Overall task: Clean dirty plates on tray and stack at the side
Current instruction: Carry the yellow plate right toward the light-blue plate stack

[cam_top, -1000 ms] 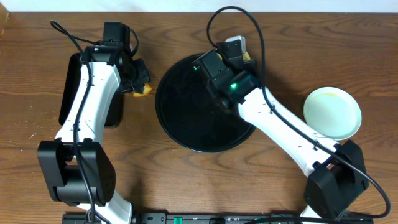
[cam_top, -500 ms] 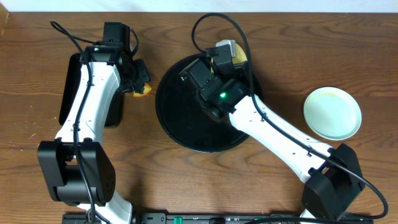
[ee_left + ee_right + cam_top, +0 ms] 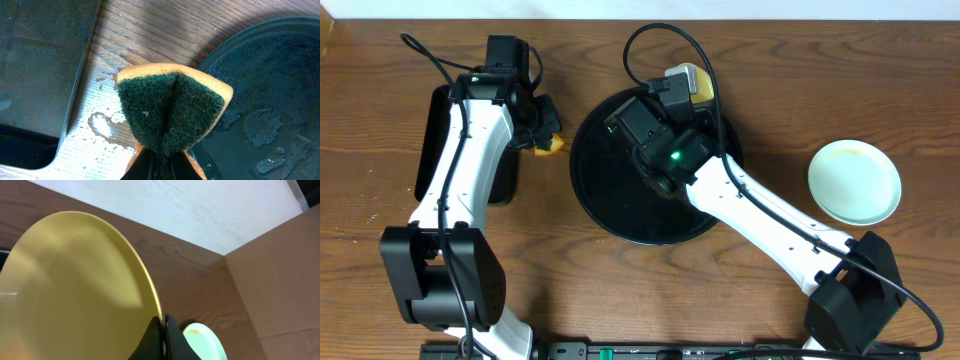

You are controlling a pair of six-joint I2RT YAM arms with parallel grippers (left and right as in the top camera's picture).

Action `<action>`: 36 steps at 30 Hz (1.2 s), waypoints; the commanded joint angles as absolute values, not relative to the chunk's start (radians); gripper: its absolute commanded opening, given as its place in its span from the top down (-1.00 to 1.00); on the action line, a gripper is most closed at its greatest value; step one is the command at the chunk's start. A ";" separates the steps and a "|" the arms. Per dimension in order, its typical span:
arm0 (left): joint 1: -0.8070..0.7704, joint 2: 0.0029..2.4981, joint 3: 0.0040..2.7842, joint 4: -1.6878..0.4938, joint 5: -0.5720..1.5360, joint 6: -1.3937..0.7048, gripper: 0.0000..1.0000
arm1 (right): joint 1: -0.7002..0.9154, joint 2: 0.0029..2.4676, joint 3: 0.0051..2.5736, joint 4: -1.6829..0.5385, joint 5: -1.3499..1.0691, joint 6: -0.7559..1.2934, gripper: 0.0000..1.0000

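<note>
Because the right gripper [image 3: 164, 323] has its fingers pinched together on only the rim of the yellow plate [image 3: 75, 290], which is tipped up steeply over the far part of the round black tray [image 3: 620, 195], the likeliest trouble is the plate pivoting or sliding out of that thin edge hold. That risk grows if the plate is wet or if scrubbing presses far from the held edge. It would probably drop onto the tray or tip over the far rim; whether its lower edge rests on the tray cannot be told. The left gripper [image 3: 160, 167] is clamped on a folded sponge [image 3: 170, 110], green scouring face outward, held just off the tray's left rim above a patch of water [image 3: 100, 122] on the table [image 3: 360, 130]. A hard push from it could lever the plate loose. No plate is seen lying on the tray, whose floor shows wet marks. The left arm is hemmed between the tray rim and the rectangular tray [image 3: 40, 75] on its other side, so its free path looks to be up and across. Further right, well apart from the round tray, a pale plate [image 3: 854, 181] sits on bare wood with open table around it for stacking. The table's far edge lies near behind the held plate.
</note>
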State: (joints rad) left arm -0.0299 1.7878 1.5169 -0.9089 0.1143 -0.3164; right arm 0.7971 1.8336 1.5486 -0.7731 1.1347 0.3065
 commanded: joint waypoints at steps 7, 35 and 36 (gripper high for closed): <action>-0.027 1.796 1.513 -0.908 0.116 -0.308 0.85 | 0.773 1.810 1.550 -0.778 0.913 0.313 0.98; -0.027 1.796 1.513 -0.908 0.116 -0.308 0.85 | 0.033 1.748 1.549 -0.975 -0.226 0.205 0.98; -0.027 1.796 1.513 -0.908 0.116 -0.308 0.85 | -0.001 1.739 1.546 -0.983 -0.233 0.200 0.97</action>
State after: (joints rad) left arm -0.0296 1.7878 1.5169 -0.9089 0.1143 -0.3164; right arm 0.0666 1.8000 1.5478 -0.9726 -0.1673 0.2409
